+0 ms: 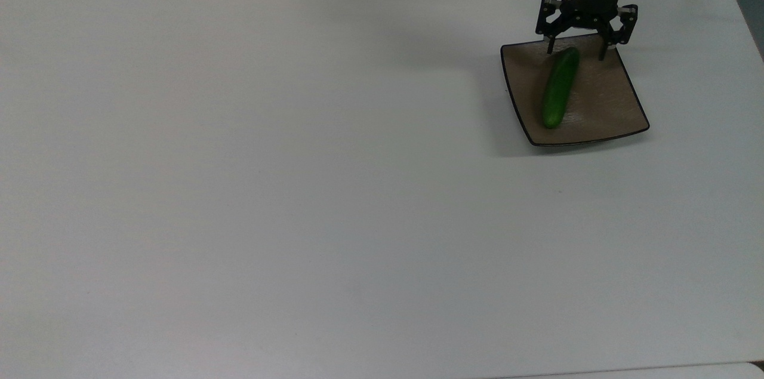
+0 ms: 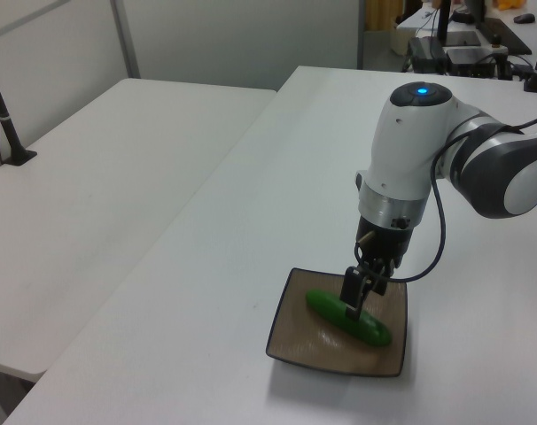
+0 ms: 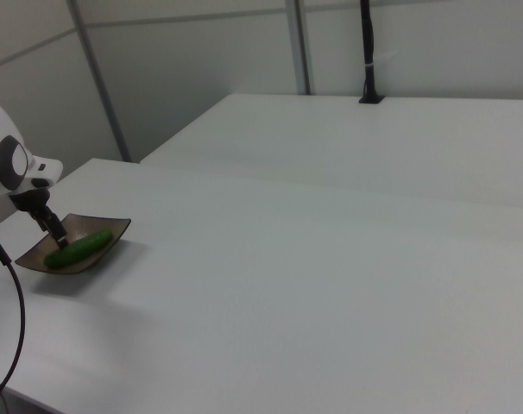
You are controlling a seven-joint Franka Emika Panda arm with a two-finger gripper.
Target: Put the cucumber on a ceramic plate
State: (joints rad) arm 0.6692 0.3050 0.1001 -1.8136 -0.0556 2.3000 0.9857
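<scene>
On the plate [image 1: 603, 107] lies the cucumber [image 1: 559, 87], running from 12 toward 6 o'clock in the top view. Over its 12 o'clock end the gripper [image 1: 578, 48] hangs, fingers spread wide, holding nothing.

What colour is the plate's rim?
Thin black around the brown-taupe ceramic plate, clearest in the top view.

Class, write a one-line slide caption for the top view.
Open gripper hovers above one end of the cucumber lying on the ceramic plate.
</scene>
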